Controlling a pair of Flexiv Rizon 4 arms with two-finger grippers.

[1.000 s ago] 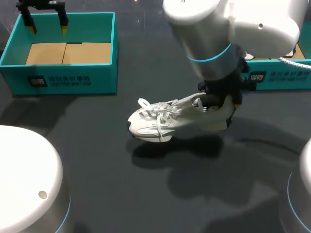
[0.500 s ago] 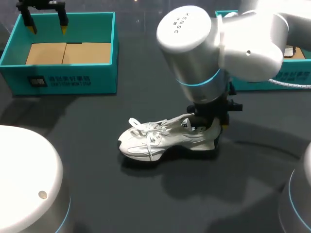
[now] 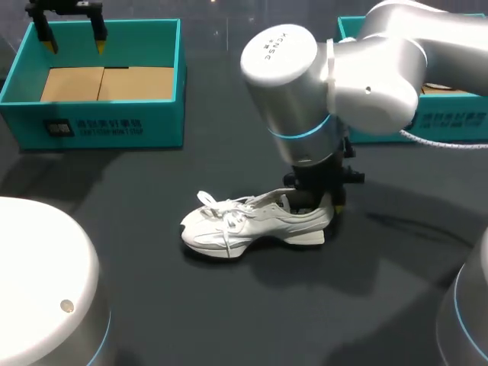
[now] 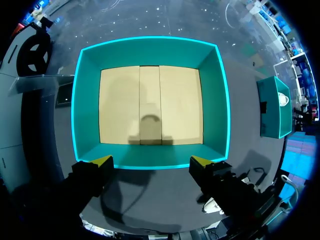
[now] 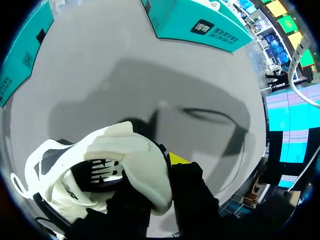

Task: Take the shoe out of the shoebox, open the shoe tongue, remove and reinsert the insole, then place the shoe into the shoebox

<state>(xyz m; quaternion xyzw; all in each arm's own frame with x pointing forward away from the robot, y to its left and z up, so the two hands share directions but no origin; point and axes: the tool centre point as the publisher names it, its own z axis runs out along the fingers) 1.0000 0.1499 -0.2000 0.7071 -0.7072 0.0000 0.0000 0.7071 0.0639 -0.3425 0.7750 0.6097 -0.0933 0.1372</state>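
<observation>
A white sneaker (image 3: 255, 223) hangs sole-down a little above the dark table (image 3: 191, 305) just right of the frame's centre, toe toward the left and its laces (image 3: 221, 207) loose over the tongue. The right arm reaches in from the upper right of the frame, and the right gripper (image 3: 316, 204) is clamped on the sneaker's heel collar. The right wrist view shows one yellow-tipped finger (image 5: 177, 159) pressed against the outside of the heel while the other goes down inside the shoe opening.

In the upper left of the frame stands the teal shoebox (image 3: 99, 122), open at the top, with a bare cardboard floor (image 3: 107, 82). The left gripper (image 3: 75, 44) hangs over the box's far wall with its fingers spread wide and nothing between them. In its own wrist view the two yellow tips sit near the corners of the box's nearest wall.

A second teal shoebox (image 3: 450, 122) lies at the upper right edge of the frame, partly hidden behind the right arm and well apart from the sneaker.
</observation>
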